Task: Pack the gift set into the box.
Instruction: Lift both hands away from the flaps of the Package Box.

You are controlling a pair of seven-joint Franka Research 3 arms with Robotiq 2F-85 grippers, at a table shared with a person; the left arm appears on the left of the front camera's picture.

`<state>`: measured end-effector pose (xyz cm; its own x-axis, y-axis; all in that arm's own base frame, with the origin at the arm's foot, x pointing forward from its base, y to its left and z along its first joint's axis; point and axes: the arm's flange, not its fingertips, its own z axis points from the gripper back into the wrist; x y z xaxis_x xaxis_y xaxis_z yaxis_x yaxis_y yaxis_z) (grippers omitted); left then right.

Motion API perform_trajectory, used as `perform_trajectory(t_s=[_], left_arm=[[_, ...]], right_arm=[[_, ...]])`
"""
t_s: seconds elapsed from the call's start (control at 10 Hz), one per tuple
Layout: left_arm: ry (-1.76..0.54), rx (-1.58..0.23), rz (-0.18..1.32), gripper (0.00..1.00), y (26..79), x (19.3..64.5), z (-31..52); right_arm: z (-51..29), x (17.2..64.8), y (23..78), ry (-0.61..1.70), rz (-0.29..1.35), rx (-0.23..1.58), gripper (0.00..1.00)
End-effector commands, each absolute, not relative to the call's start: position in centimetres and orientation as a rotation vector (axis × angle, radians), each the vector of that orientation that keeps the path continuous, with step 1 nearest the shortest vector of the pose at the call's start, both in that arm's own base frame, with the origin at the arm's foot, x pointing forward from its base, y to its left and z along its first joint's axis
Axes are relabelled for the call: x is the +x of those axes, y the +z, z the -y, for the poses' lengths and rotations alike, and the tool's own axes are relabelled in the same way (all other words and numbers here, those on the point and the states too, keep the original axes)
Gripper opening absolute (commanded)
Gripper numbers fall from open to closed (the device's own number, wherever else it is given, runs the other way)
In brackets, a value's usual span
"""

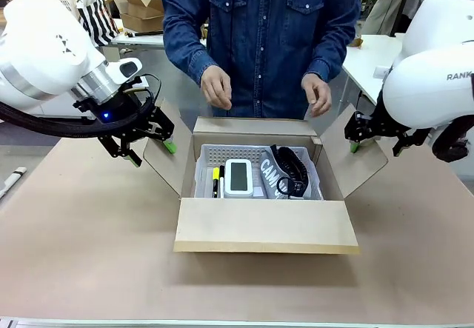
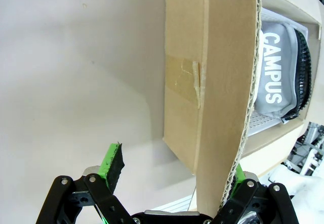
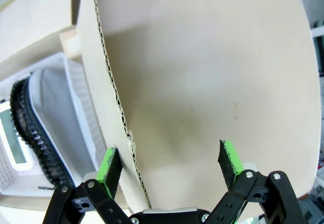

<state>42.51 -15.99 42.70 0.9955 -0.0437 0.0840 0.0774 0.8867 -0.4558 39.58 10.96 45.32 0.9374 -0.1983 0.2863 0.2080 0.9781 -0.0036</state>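
Note:
The brown cardboard box (image 1: 266, 228) sits mid-table with all its flaps spread. Inside lies the gift set: a grey perforated tray (image 1: 222, 152) with a yellow highlighter (image 1: 215, 174), a white screened device (image 1: 238, 178) and a grey "CAMPUS" pouch (image 1: 268, 176) with a black zip. My left gripper (image 1: 153, 154) is open, straddling the edge of the left flap (image 2: 223, 82); one green pad (image 2: 112, 166) is outside it. My right gripper (image 1: 374, 144) is open around the right flap (image 3: 202, 72), its fingertips (image 3: 228, 163) on either side. The pouch (image 2: 276, 67) and tray (image 3: 83, 107) show past the flaps.
A person in a denim shirt stands at the far side, both hands (image 1: 216, 87) (image 1: 317, 95) hovering above the far flap (image 1: 255, 126). A smaller cardboard box (image 1: 141, 9) and a striped bag (image 1: 96, 13) stand behind. Bare brown tabletop (image 1: 81, 239) lies around the box.

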Motion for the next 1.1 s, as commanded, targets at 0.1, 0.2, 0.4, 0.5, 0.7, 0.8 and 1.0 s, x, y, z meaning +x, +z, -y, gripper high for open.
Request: perform_trajectory(t_s=[0.1,0.2,0.4,0.5,0.7,0.8,1.0], left_arm=[[-0.059,-0.464,0.078,1.00,42.77,42.54,16.00],[-0.059,-0.464,0.078,1.00,42.77,42.54,16.00],[-0.059,-0.464,0.078,1.00,42.77,42.54,16.00],[-0.059,-0.464,0.078,1.00,42.77,42.54,16.00],[-0.059,-0.464,0.078,1.00,42.77,42.54,16.00],[-0.059,-0.464,0.078,1.00,42.77,42.54,16.00],[-0.059,-0.464,0.078,1.00,42.77,42.54,16.00]], right_arm=[[-10.84,39.65,45.64,-0.211,0.287,-0.035,1.00],[-10.84,39.65,45.64,-0.211,0.287,-0.035,1.00],[-10.84,39.65,45.64,-0.211,0.287,-0.035,1.00],[-10.84,39.65,45.64,-0.211,0.287,-0.035,1.00],[-10.84,39.65,45.64,-0.211,0.287,-0.035,1.00],[-10.84,39.65,45.64,-0.211,0.287,-0.035,1.00],[-10.84,39.65,45.64,-0.211,0.287,-0.035,1.00]])
